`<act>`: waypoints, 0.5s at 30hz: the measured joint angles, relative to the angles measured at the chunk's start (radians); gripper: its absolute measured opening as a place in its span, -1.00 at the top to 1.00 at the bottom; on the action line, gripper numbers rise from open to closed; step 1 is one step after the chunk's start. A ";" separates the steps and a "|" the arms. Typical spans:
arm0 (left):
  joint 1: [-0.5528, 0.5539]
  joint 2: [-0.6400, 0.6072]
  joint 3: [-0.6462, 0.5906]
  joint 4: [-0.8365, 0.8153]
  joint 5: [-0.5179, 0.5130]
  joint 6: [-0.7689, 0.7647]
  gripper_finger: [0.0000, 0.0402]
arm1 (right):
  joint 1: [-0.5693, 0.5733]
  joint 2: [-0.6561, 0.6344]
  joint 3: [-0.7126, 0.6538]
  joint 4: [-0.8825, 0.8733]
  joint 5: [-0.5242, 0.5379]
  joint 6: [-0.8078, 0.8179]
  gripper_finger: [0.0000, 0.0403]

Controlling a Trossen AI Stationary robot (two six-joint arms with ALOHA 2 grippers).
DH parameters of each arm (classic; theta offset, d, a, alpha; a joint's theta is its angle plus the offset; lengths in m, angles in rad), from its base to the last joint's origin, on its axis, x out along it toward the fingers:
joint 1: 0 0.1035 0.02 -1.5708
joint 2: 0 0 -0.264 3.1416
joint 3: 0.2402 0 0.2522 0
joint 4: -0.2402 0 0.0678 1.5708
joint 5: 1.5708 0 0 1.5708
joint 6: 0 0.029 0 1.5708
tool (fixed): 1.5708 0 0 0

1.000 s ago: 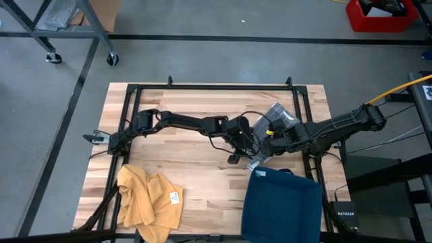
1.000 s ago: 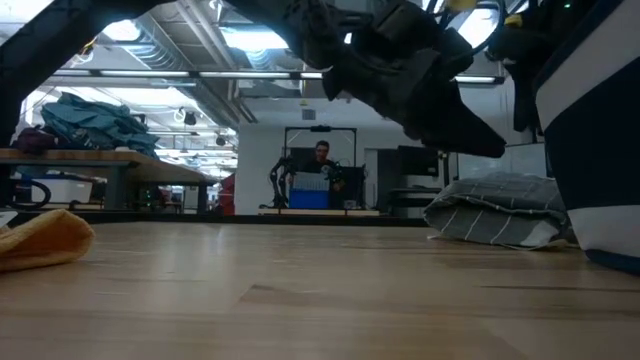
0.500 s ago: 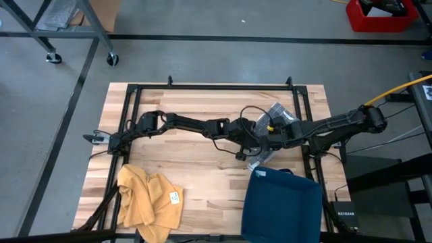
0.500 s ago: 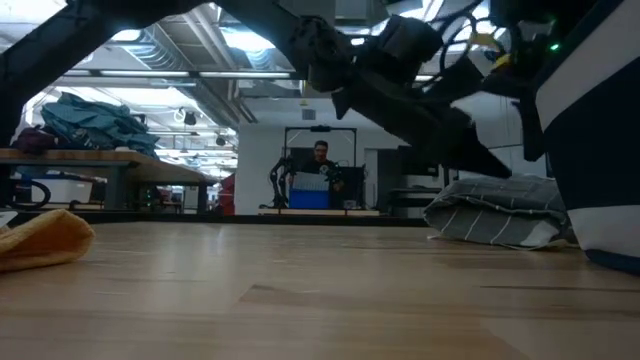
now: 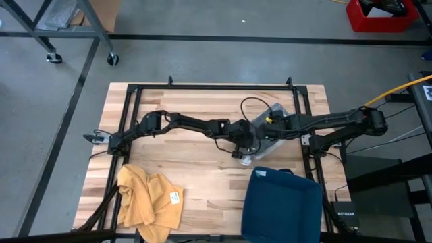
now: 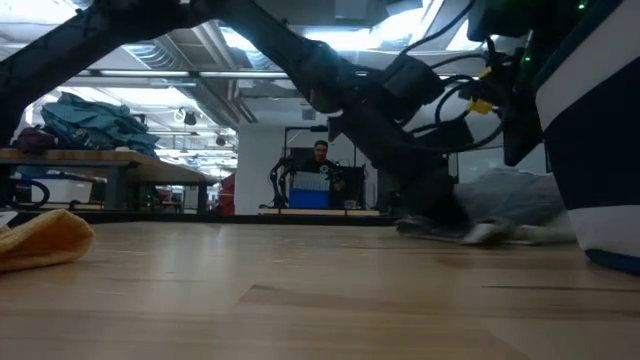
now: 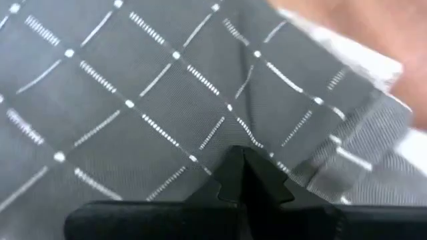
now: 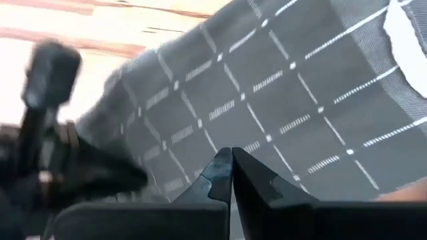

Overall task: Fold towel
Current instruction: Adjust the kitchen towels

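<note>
A grey towel with a white check (image 5: 264, 143) lies bunched on the wooden table (image 5: 182, 101), right of its middle. It also shows blurred in the low view (image 6: 500, 205). My left gripper (image 5: 244, 150) reaches across from the left and is shut at the towel's near left part (image 7: 243, 157). My right gripper (image 5: 268, 123) comes from the right and is shut over the towel's middle (image 8: 231, 157). My left gripper has its shut fingertips (image 7: 260, 187) in the checked cloth (image 7: 227, 137), slanting down from the table's left side. The fingers hide the place of contact, so edge or fold and the number of layers do not show. My right gripper has its shut fingertips (image 8: 217, 173) above the towel, not touching it, slanting down from the right. The towel rests on the table.
A crumpled yellow cloth (image 5: 148, 199) lies at the near left corner (image 6: 40, 240). A dark blue bin (image 5: 280, 206) stands at the near edge, right of the middle, close to the towel. A black frame (image 5: 128, 108) runs along the table's sides. A person stands far behind (image 6: 320, 160).
Both grippers have shut. My left gripper has sunk and tipped down toward the grey towel. My right gripper has moved slightly toward the far edge and down, still above the towel. The towel lies about as high as before and now is blurred with motion.
</note>
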 joint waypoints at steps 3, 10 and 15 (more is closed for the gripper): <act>0.023 -0.018 -0.001 -0.089 -0.054 0.003 0.99 | 0.000 0.000 0.000 0.010 -0.033 -0.021 0.91; 0.117 -0.102 -0.005 -0.328 -0.076 0.039 0.99 | 0.001 0.000 0.000 0.110 -0.040 -0.024 0.91; 0.193 -0.141 -0.006 -0.534 -0.075 0.064 0.99 | -0.008 0.000 0.000 0.235 0.058 -0.024 0.91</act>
